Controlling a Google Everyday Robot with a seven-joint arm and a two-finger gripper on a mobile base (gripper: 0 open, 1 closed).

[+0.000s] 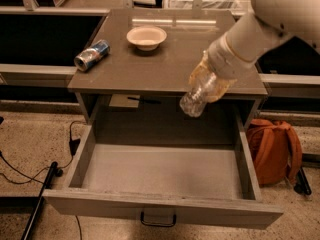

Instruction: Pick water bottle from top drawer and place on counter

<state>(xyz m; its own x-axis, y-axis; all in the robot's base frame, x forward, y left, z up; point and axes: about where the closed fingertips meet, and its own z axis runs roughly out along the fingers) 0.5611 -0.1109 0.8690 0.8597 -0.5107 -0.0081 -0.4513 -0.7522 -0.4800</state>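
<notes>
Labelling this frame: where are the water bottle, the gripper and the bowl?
water bottle [194, 103]: camera view, on its clear free end.
gripper [211, 80]: camera view, where it clamps the bottle, over the counter [165, 69] front edge.
bowl [146, 37]: camera view, on its inner hollow.

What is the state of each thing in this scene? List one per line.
hand: shut on the water bottle, at the counter's front edge
water bottle: held in the air, tilted
top drawer: open
can: on its side
bowl: upright
</notes>
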